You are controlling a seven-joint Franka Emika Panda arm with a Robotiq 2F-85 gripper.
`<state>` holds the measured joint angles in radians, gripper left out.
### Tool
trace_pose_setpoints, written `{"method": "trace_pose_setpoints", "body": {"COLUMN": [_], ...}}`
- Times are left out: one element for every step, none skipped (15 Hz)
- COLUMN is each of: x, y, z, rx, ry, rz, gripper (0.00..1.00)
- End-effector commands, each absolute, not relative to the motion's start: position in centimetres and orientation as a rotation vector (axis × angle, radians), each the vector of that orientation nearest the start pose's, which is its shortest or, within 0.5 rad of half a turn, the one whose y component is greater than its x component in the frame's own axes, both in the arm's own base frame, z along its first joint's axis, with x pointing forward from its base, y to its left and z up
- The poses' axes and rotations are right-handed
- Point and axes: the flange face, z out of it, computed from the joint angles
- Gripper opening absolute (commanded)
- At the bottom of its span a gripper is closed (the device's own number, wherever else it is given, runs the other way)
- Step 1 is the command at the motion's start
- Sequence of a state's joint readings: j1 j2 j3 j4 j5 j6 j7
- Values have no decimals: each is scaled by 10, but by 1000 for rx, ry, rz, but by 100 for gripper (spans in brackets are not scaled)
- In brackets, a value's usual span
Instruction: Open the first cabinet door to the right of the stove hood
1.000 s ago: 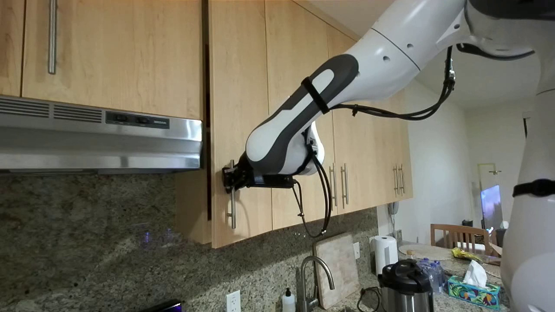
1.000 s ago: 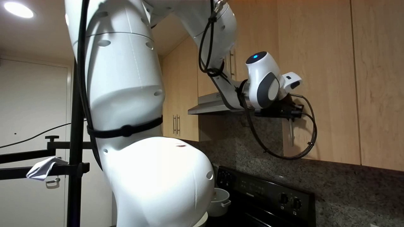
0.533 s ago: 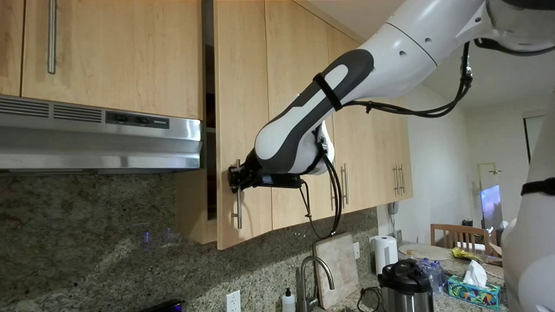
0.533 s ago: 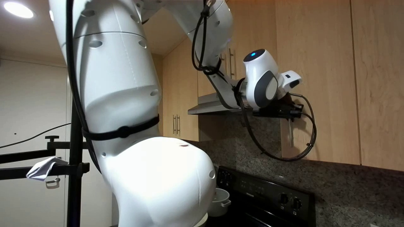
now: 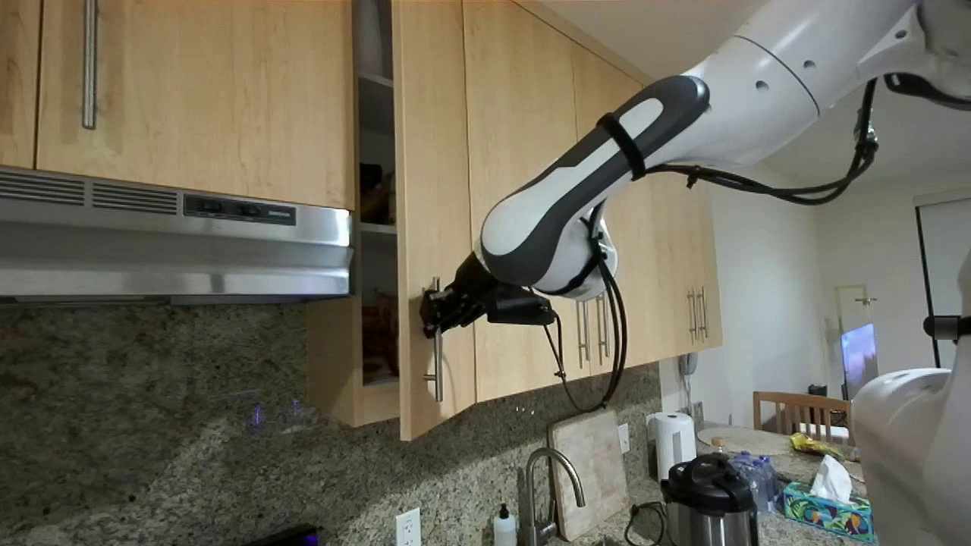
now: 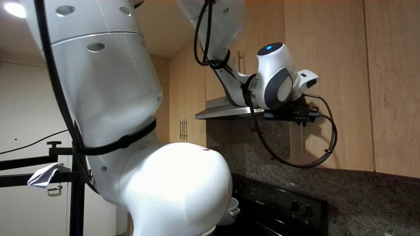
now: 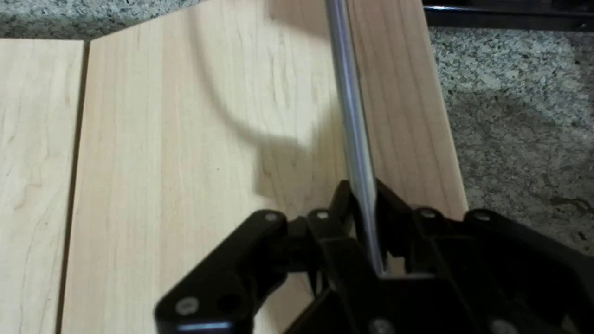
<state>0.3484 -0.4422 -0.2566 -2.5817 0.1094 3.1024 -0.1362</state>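
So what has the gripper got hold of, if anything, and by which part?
The silver bar handle of the partly open cabinet door: the gripper is shut on its upper part, just below the top end.

We've got glare washing out the arm in an exterior view, a ceiling lamp blazing top left; wrist view, we see soft shadows on the cabinet door, fingers blurred.

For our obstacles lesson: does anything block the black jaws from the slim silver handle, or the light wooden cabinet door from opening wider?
Nothing visible blocks the jaws, shut around the handle. Only the robot's white arm, before the door, might obstruct it.
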Motion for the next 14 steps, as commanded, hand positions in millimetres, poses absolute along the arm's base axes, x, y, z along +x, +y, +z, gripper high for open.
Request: {"method": "trace_pose_setpoints", "body": {"x": [402, 399, 397, 394, 393, 391, 389, 387, 384, 383, 383, 383, 384, 384], "y": [13, 5, -2, -9, -17, -25, -33, -40, -47, -54, -61, -66, -70, -73], "z": [526, 527, 529, 531, 532, 534, 536, 536, 537, 538, 539, 540, 540, 541], "rx": [-2613, -2612, -2609, -2609, -2606, -2603, -2597, -2593, -2583, -2580, -2578, -2573, -2570, -2567], "ry": [-368, -420, -471, -523, -570, -608, -645, -678, -721, -758, -791, -823, -857, -891], "rz": [-1270, -1252, -1236, -1214, -1192, -1174, -1161, -1148, -1123, -1099, -1077, -1056, -1035, -1018], "gripper": [8, 8, 8, 8, 7, 8, 8, 8, 8, 8, 8, 8, 7, 8]}}
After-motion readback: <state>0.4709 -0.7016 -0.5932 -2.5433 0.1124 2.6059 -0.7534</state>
